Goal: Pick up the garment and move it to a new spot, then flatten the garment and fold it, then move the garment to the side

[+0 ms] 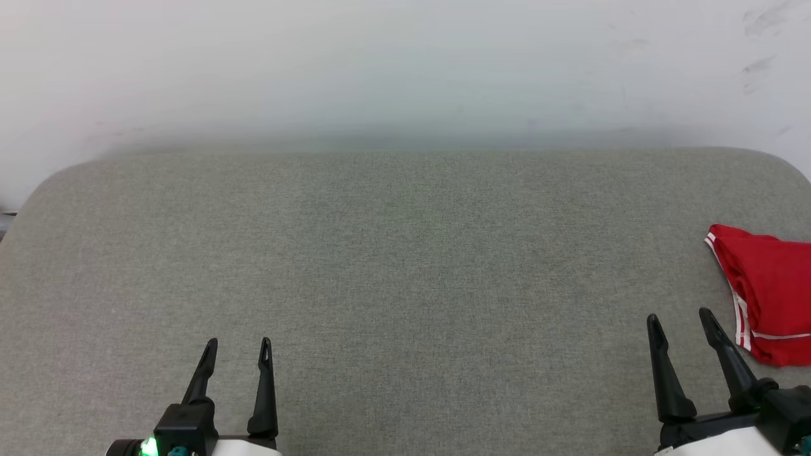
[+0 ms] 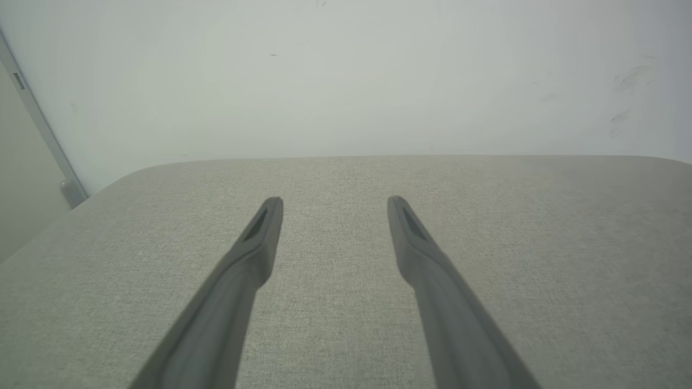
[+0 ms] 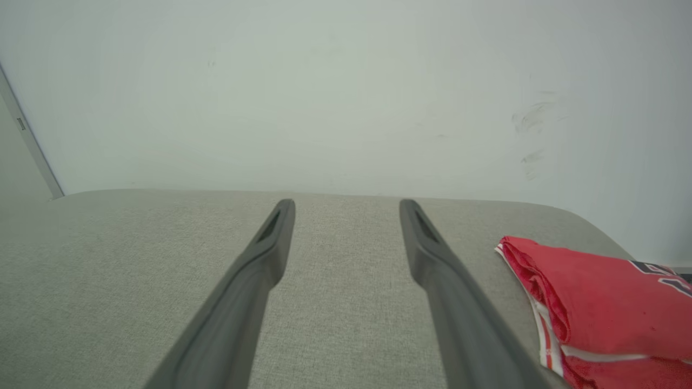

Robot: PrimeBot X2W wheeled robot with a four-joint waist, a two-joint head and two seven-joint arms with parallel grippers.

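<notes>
Garment: red jersey T-shirt with red-and-white striped trim, lying as a compact, doubled-over bundle at the right margin of the head view and cut off by the frame. A corner of black lettering shows in my right wrist view.
Support: grey-green woven fabric surface with rounded far corners, backed by a pale scuffed wall.
Left gripper: my two long dark fingers are spread wide and hold nothing, over bare fabric, well apart from the garment.
Right gripper: spread wide and holding nothing. Its outer finger is just beside the striped hem, apparently not touching.
Reason for placement: both arms sit in a forward ready pose. The bundle is off to my right, so I judge the right arm the natural one to reach it.
Stage: I cannot tell whether the bundle awaits pickup or is already set aside.
Edges: the far edge meets the wall. The garment's right extent is out of frame, so its margin to the surface edge is unknown.
Open room: the broad centre between my grippers is bare, enough for spreading and folding.
</notes>
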